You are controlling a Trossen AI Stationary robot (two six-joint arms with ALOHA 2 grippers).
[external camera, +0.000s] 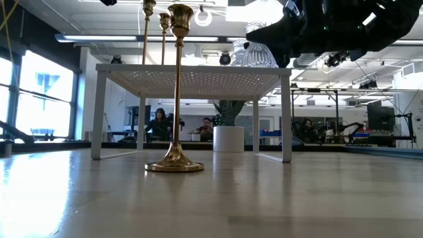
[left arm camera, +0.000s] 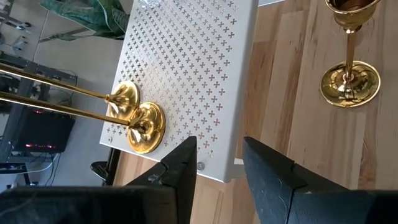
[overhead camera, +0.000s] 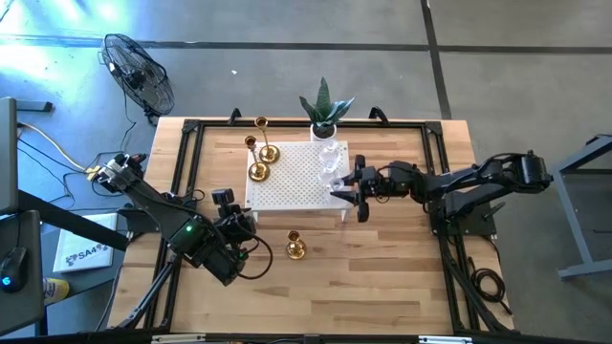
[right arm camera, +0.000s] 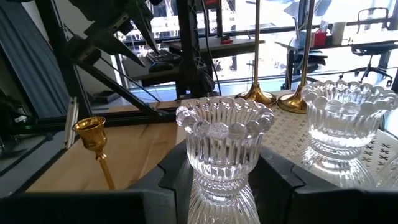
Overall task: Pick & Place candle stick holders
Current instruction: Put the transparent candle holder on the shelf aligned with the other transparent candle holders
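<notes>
The right claw (right arm camera: 217, 177) grips a clear glass holder (right arm camera: 222, 146) by its stem over the white perforated stand's (overhead camera: 296, 177) edge (seemingly to seat it beside another glass one (right arm camera: 348, 127)), while the left claw (left arm camera: 217, 165) hovers open and empty near the gold holder (overhead camera: 295, 247) on the surface (overhead camera: 382, 277).

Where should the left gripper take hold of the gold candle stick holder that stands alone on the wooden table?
Grip the slim stem of the gold candle stick holder, from the side with level fingers. It stands upright; its flared base and cup are wider than the stem. The left gripper is open nearby.
</notes>
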